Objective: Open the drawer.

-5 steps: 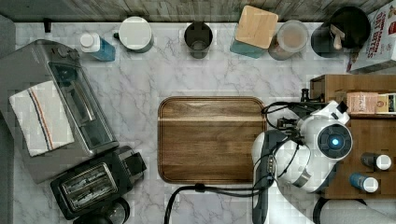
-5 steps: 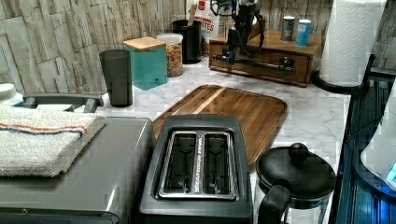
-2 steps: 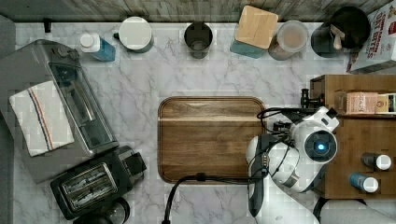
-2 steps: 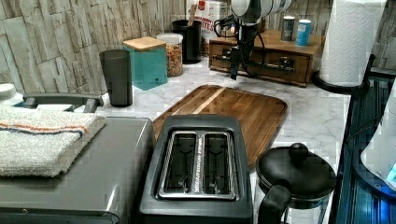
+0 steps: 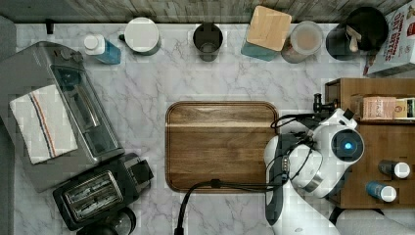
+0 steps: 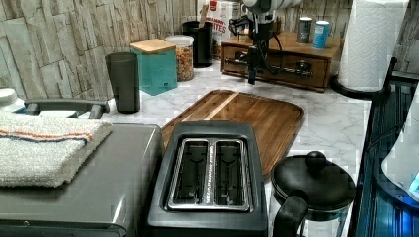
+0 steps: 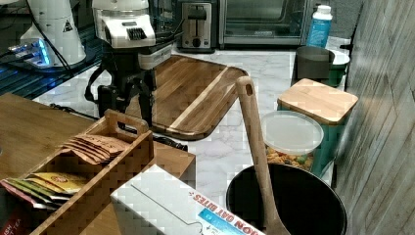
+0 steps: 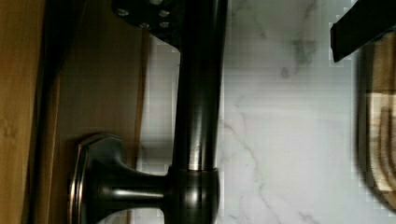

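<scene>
The drawer (image 6: 276, 66) sits in a low wooden cabinet (image 5: 381, 142) at the top view's right edge of the marble tabletop (image 5: 147, 98), its front facing the cutting board (image 5: 220, 144). The claw (image 6: 253, 64) hangs in front of that drawer face, pointing down at the long black bar handle (image 8: 198, 93). In the wrist view the fingers stand apart, one dark finger (image 8: 362, 28) on the tabletop side of the bar and the other finger (image 8: 154, 14) on the wood side, the bar between them.
</scene>
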You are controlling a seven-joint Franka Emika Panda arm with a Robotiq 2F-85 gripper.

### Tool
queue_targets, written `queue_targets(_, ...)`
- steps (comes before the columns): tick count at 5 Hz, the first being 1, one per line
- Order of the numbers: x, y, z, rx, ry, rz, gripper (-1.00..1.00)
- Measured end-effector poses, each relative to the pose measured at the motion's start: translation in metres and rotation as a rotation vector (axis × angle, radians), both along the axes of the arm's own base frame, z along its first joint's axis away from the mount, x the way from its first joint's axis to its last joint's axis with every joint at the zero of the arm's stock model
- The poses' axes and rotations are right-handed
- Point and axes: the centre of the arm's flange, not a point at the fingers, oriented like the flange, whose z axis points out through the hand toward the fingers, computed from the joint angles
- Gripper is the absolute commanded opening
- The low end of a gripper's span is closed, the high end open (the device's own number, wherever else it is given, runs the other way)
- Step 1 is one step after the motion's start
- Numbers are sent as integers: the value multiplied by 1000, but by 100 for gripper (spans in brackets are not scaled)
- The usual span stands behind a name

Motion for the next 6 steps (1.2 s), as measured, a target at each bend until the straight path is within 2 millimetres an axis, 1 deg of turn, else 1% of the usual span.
queue_targets(1, 5, 2, 4, 55, 15, -32, 100)
queue_targets(2, 4, 7, -1, 49, -34, -61, 100)
queue_targets(3, 0, 18, -3, 31, -70, -97, 100)
queue_targets(4, -3, 40, -1, 66, -71, -104, 100)
queue_targets(6, 0, 105, -2, 106, -71, -45, 100)
